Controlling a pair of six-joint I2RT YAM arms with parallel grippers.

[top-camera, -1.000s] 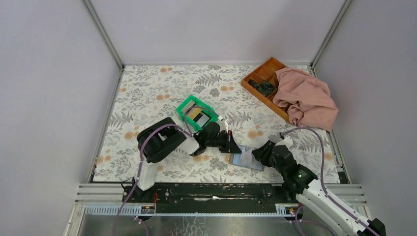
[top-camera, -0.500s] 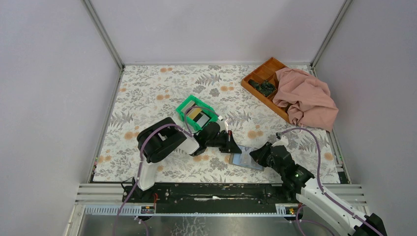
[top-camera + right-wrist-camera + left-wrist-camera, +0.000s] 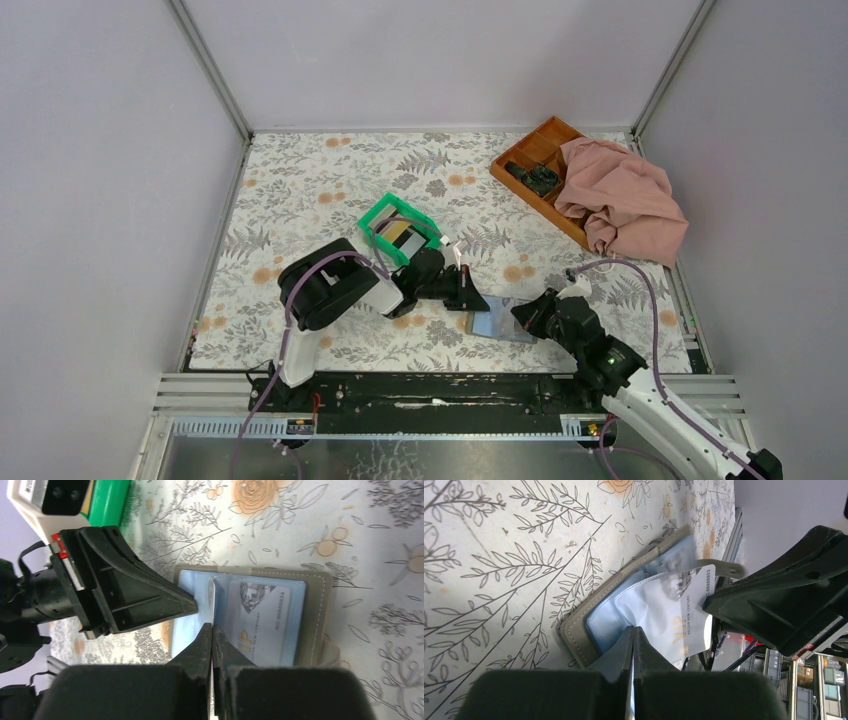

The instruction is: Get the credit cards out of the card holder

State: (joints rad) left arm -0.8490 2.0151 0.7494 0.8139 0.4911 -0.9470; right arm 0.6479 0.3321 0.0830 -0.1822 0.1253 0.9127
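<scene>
Left tool (image 3: 633, 632) has its fingers together, the tips resting on the inner left side of the card holder (image 3: 497, 326), which lies open close to the near edge of the bench, right of the middle. I judge it is there to pin the holder flat. Right tool (image 3: 211, 630), also closed, seems to nip the raised clear leaf (image 3: 212, 600) of the holder and stand it upright, baring the whitish card (image 3: 260, 617) tucked in its slot. Opposed like this, one arm anchors while the other opens. The card is not yet out.
</scene>
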